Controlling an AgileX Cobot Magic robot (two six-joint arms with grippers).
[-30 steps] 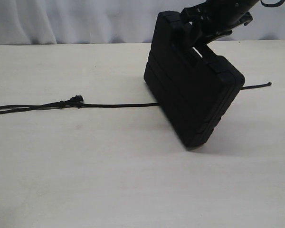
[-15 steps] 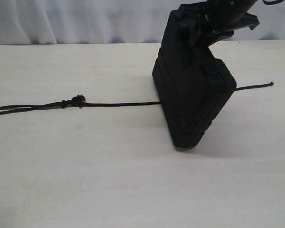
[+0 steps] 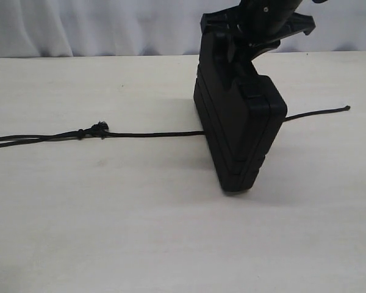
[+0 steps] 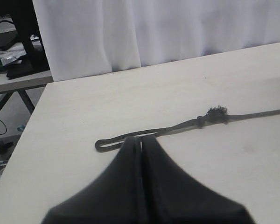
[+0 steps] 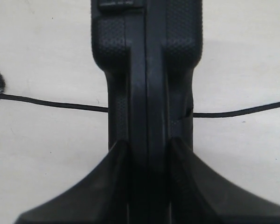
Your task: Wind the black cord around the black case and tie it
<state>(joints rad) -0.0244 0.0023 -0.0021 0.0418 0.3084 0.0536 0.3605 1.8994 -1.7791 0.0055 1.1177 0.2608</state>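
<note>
exterior view: the black case (image 3: 238, 131), a flat rectangular matte plastic box with ribbed sides, stands on one narrow end on the pale cream table (image 3: 171, 244), right of middle and nearer the far edge, leaning slightly. its top is covered by the right gripper (image 3: 256, 27), whose black fingers clamp the handle; the arm above is cut off by the frame. the thin black cord (image 3: 152, 134) runs in from the table's left edge, doubled there, passes a frayed knot (image 3: 97, 128), disappears at the foot of the case and comes out on the other side, ending loose on the table towards its right edge. whether it goes under or behind the case cannot be made out. a white curtain (image 3: 79, 27) hangs behind the far edge.

left wrist view: the left gripper (image 4: 141, 140) has its fingers pressed together. the cord's looped end (image 4: 102, 143) lies on the table beyond the tips; it is not pinched. beyond the table's corner, blurred clutter sits on another table.

right wrist view: the right gripper's fingers (image 5: 107, 186) hold the case by its handle. its halves meet in a closed seam, so the inside is hidden. the cord crosses behind it.
</note>
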